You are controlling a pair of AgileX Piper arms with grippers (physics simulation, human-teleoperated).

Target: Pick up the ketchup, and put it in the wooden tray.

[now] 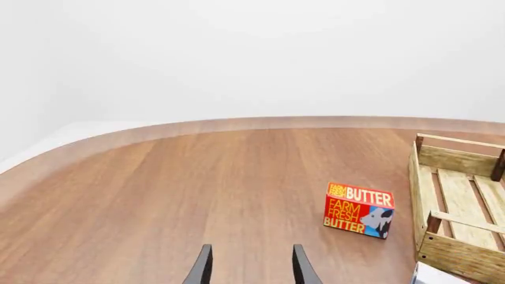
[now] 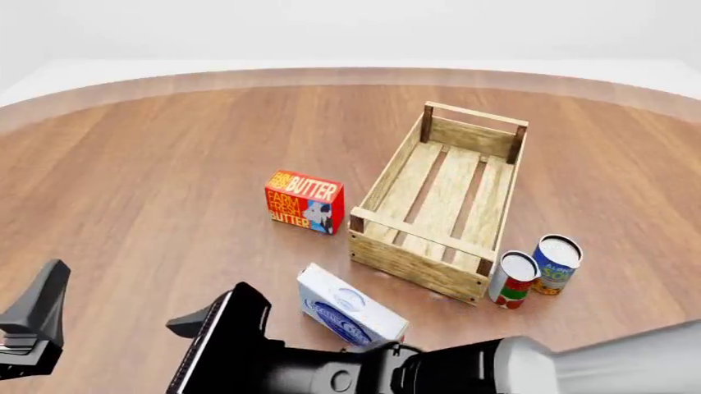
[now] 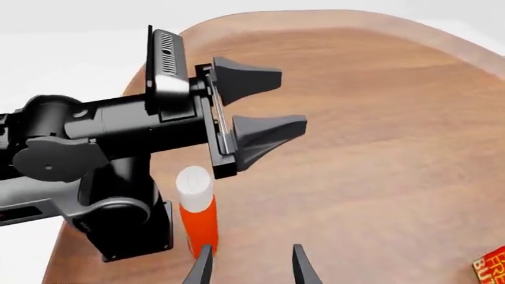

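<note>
The ketchup [image 3: 196, 214], a slim red-orange bottle with a white cap, stands upright by the left arm's base and shows only in the right wrist view. My right gripper [image 3: 251, 267] is open and empty, and the bottle stands just beyond one fingertip, off the gap's centre. In the front view the right arm [image 2: 362, 369] crosses the bottom and hides the bottle. My left gripper [image 1: 251, 269] is open and empty; it also shows in the right wrist view [image 3: 268, 105], above the bottle. The wooden tray [image 2: 422, 261] lies right of centre with nothing in it.
A red butter box [image 2: 304, 202] stands left of the tray. A white and blue box [image 2: 350, 310] lies in front of the tray. A red-and-green can [image 2: 511, 280] and a blue can [image 2: 556, 264] stand by the tray's near right corner.
</note>
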